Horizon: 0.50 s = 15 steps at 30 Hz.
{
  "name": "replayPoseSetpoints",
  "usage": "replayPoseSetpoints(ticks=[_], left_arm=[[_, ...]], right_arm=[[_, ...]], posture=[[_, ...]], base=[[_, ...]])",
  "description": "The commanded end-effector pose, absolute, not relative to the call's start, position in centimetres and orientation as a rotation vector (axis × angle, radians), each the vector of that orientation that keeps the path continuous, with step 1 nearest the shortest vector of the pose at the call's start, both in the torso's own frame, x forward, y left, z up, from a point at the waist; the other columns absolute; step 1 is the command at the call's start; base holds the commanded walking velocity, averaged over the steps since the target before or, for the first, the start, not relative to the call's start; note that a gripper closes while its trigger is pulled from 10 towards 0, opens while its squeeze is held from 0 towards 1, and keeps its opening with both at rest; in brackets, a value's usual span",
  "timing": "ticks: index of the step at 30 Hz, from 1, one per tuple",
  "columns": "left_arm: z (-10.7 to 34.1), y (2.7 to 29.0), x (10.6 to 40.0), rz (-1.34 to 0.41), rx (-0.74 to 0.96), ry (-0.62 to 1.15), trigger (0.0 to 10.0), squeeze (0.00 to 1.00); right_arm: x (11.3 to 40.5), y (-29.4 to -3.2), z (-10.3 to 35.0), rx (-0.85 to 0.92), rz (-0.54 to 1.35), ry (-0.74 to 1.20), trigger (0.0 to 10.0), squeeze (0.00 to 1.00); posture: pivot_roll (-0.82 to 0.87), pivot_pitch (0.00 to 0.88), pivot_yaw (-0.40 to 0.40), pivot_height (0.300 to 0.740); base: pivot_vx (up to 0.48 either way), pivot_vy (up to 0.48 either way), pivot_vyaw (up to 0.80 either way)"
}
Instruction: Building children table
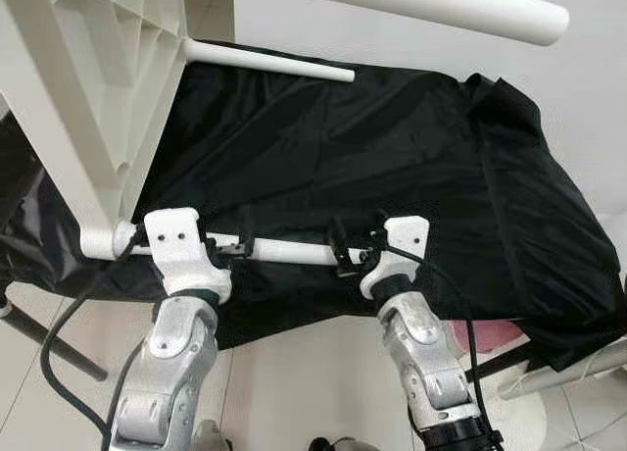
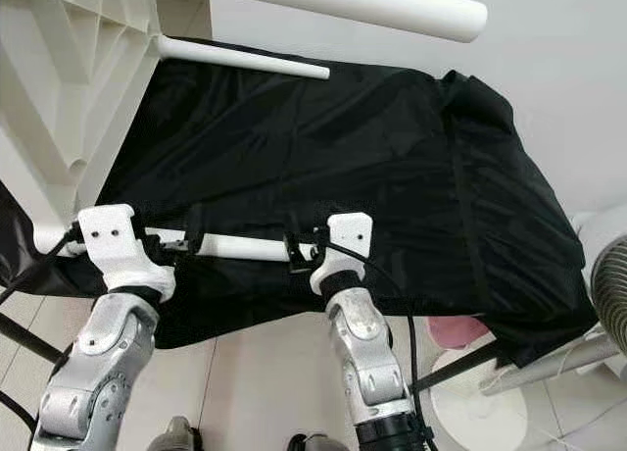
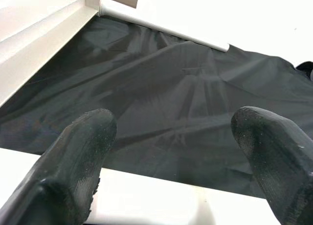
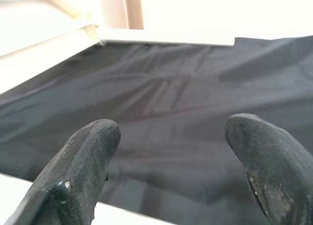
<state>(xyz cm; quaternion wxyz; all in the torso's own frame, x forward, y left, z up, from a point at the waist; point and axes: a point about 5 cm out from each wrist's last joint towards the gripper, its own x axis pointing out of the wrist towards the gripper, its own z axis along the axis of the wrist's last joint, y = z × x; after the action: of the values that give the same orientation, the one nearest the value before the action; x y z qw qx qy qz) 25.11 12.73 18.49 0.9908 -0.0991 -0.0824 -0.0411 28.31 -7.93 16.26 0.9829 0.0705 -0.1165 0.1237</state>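
Observation:
The white children's table lies on its side on a black cloth (image 1: 392,157), with its ribbed tabletop (image 1: 88,88) at the left. Its round legs point right: one high up (image 1: 431,5), one at the back (image 1: 269,61) and a near one (image 1: 289,250) by the cloth's front edge. My left gripper (image 1: 227,245) and right gripper (image 1: 355,250) both sit over the near leg, fingers spread apart along its length. In the left wrist view the fingers (image 3: 78,151) stand wide apart over the white leg (image 3: 146,195). The right wrist view shows the right fingers (image 4: 85,156) apart the same way.
The cloth drapes over a raised surface whose front edge is just before my arms. Tiled floor lies below, with a black bar (image 1: 49,343) at the left, a pink object (image 1: 485,333) and a fan (image 2: 612,284) at the right. A white wall stands behind.

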Motion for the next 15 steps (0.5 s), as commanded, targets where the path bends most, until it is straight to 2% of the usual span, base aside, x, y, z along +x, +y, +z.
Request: replayPoseSetpoints(ticks=[1,15], left_arm=[[18.95,12.05,25.18,-0.138,-0.184,-0.192,10.0,0.00],[19.55,11.61,26.12,-0.138,-0.248,-0.225,10.0,0.00]], right_arm=[[28.11,-5.90,16.38,0.242,0.243,-0.226,10.0,0.00],[28.42,-6.30,17.03,0.196,0.240,-0.243,10.0,0.00]], posture=[[0.27,0.091,-0.086,0.740],[0.26,0.076,-0.089,0.740]], base=[[0.000,0.000,0.00],[0.000,0.000,0.00]])
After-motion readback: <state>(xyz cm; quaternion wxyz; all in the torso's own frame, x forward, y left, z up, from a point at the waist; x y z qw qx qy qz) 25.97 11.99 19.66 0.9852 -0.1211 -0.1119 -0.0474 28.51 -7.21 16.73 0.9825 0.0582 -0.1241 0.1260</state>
